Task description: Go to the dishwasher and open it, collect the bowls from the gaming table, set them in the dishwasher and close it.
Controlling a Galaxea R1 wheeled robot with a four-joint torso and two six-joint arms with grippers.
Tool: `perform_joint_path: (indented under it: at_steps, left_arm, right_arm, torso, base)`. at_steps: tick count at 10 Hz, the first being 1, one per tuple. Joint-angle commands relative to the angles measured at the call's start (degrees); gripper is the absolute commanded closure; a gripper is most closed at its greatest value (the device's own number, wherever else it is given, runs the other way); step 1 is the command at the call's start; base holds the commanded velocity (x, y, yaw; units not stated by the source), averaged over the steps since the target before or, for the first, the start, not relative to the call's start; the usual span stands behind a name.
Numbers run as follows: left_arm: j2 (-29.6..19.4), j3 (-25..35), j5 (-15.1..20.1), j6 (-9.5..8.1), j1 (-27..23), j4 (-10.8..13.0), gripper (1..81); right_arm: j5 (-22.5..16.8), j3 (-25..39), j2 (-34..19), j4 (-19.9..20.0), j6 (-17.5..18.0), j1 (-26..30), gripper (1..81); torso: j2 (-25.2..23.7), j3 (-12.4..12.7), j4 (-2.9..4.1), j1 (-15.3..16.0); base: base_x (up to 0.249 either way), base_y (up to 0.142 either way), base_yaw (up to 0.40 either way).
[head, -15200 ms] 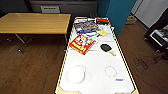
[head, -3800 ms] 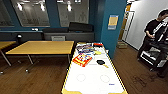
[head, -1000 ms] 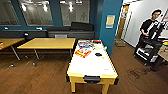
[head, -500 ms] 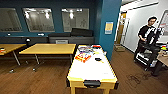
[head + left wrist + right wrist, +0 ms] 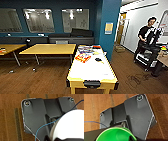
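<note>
The gaming table [image 5: 93, 72], with a white top, yellow sides and a black slot at its near end, stands a short way ahead in the head view. In the left wrist view a white bowl [image 5: 70, 126] hangs over the brown wooden floor, with my left gripper [image 5: 50, 137] shut on its rim. A green bowl [image 5: 115, 134] in the right wrist view is carried the same way above the floor, my right gripper [image 5: 130, 137] shut on it. The dishwasher is out of view.
A red packet [image 5: 82, 58], a dark item [image 5: 98, 59] and other small things lie on the gaming table's far half. Two yellow tables [image 5: 48, 48] stand to the left. A blue pillar [image 5: 108, 25] rises behind. A person with a control rig [image 5: 147, 35] stands at the right.
The camera has drawn back from the gaming table, which now looks smaller and farther. The white bowl that lay on its top 15 seconds ago is off it.
</note>
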Motion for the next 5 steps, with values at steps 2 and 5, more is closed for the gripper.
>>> perform_joint_path:
  at_steps: [2,5]
  left_arm:
    - [-0.51,0.12,2.81,0.26,-2.60,0.43,81.1]
    - [-0.86,0.20,2.71,0.26,-2.51,0.43,81.1]
  right_arm:
    - [-2.29,0.09,-0.18,-1.65,-0.25,2.11,81.1]
    - [-2.37,-0.52,0.26,-1.65,-0.25,2.11,81.1]
  torso:
    - [0.00,0.00,0.00,0.03]
    - [0.00,0.00,0.00,0.03]
  base:
    - [0.000,0.000,0.000]
    - [0.000,0.000,-0.037]
